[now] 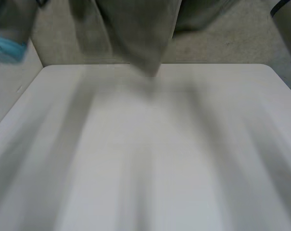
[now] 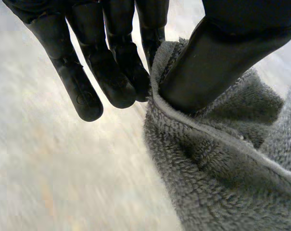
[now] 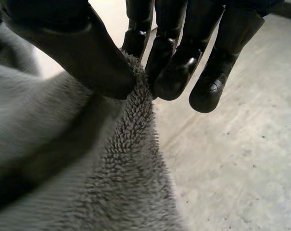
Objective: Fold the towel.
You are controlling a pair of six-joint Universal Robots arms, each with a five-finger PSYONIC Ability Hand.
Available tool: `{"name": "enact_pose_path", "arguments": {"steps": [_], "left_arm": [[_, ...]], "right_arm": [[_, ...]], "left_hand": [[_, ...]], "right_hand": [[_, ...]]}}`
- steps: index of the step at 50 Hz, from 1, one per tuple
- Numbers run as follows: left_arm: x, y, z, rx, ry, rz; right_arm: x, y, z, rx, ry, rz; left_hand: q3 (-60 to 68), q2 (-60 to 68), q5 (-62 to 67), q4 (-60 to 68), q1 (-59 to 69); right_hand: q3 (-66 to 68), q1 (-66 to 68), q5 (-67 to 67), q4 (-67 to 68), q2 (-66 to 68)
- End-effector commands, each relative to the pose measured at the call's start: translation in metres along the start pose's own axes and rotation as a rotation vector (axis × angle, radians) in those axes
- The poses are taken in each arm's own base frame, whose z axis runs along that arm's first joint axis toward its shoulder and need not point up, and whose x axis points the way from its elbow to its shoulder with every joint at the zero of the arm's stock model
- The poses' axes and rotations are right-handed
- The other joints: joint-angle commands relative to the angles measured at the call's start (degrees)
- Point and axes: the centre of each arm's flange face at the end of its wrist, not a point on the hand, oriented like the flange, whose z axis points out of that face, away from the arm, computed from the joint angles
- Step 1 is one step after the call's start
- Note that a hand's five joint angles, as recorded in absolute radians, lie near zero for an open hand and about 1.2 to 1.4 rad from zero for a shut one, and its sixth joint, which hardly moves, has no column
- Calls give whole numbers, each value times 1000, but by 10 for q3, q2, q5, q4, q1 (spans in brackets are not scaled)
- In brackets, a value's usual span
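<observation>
Far left, head view: light-blue cap [image 1: 6, 48] of the left arm, raised beside the far left corner of the white table [image 1: 150, 163]. Left wrist view: left hand [image 2: 111, 77] closed in a pinch on the grey towel [image 2: 222, 178], thumb pressed onto the fleecy pile just beside the stitched hem, nearest finger set against the opposite face of the same edge, other fingers hanging nearly straight alongside and free of the cloth. Towel draped away from the thumb in one thick fold, hem running along the fold's crest. Centre, head view: towel [image 1: 135, 33] held up off the tabletop, hanging in loose vertical folds over the far side of the table and narrowing downward to a tip over the middle of the far edge; contact between tip and table not discernible through the blur. Beyond the far edge, pale speckled wall [image 1: 232, 43]. Right wrist view: right hand [image 3: 179, 72] likewise clamped on the towel [image 3: 87, 183], thumb on one face of a bunched edge, two nearest fingers on the other face, outermost finger hanging just clear of the cloth. Cloth falling away beneath the thumb in a broad, deep-piled sweep.
</observation>
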Motion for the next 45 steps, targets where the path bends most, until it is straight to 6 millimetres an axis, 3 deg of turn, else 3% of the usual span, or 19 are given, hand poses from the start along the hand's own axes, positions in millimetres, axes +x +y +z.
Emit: {"name": "enact_pose_path", "arguments": {"steps": [1, 3, 4, 5, 6, 7, 9, 10, 12, 15, 17, 18, 20, 26, 31, 34, 41, 44, 45], "left_arm": [[-23, 20, -9, -71, -32, -54], [-26, 60, -28, -210, -37, -55], [-26, 79, -40, -278, -32, -57], [-26, 79, -40, -279, -32, -58], [-23, 98, -52, -340, -13, -65], [-23, 98, -52, -340, -13, -65], [-10, 134, -81, -463, 59, -92], [-10, 134, -82, -464, 60, -92], [3, 164, -115, -580, 134, -121], [9, 176, -131, -628, 168, -125], [18, 191, -161, -710, 217, -118], [19, 192, -161, -710, 217, -118], [26, 197, -183, -770, 253, -97], [35, 195, -202, -811, 289, -84], [33, 172, -210, -793, 286, -78], [33, 161, -213, -779, 284, -75], [38, 134, -221, -738, 314, -93], [48, 126, -228, -731, 352, -126], [48, 126, -228, -731, 352, -126]], "right_arm": [[-22, 33, -32, -239, -102, 30], [-50, 64, -61, -391, -247, -36], [-51, 64, -61, -392, -248, -36], [-61, 78, -78, -464, -309, -80], [-72, 92, -97, -534, -369, -115], [-72, 92, -98, -535, -370, -116], [-92, 112, -136, -642, -478, -145], [-92, 112, -136, -643, -479, -145], [-107, 128, -171, -728, -548, -134], [-114, 135, -187, -767, -575, -117], [-127, 141, -213, -823, -626, -96], [-127, 141, -213, -823, -626, -96], [-134, 140, -233, -858, -671, -103], [-135, 139, -250, -890, -716, -134], [-109, 123, -246, -892, -643, -175], [-83, 111, -248, -904, -586, -168], [-62, 88, -259, -908, -582, -107], [-54, 64, -265, -868, -605, -76], [-54, 64, -265, -868, -605, -76]], "left_hand": [[30, 33, 53, 23, 79], [30, 33, 53, 23, 79], [30, 33, 53, 23, 79], [30, 33, 53, 23, 79], [30, 33, 53, 23, 79], [30, 33, 53, 23, 79], [30, 33, 53, 23, 79], [30, 33, 53, 23, 79], [30, 33, 53, 23, 79], [29, 32, 51, 22, 78], [24, 27, 46, 17, 73], [24, 27, 46, 17, 73], [24, 27, 46, 17, 73], [24, 27, 46, 17, 73], [26, 28, 48, 18, 74], [26, 28, 48, 18, 74], [24, 27, 46, 17, 73], [22, 25, 45, 15, 71], [22, 25, 45, 15, 71]], "right_hand": [[34, 40, 37, 36, 53], [34, 40, 37, 36, 53], [34, 40, 37, 36, 53], [34, 40, 37, 36, 53], [34, 40, 37, 36, 53], [34, 40, 37, 36, 53], [34, 40, 37, 36, 53], [34, 40, 37, 36, 53], [34, 40, 37, 36, 53], [34, 40, 37, 36, 53], [34, 40, 37, 36, 53], [34, 40, 37, 36, 53], [34, 40, 37, 36, 53], [34, 40, 37, 36, 53], [34, 40, 37, 36, 53], [34, 40, 37, 36, 53], [34, 40, 37, 36, 53], [34, 40, 37, 36, 53], [34, 40, 37, 36, 53]]}}
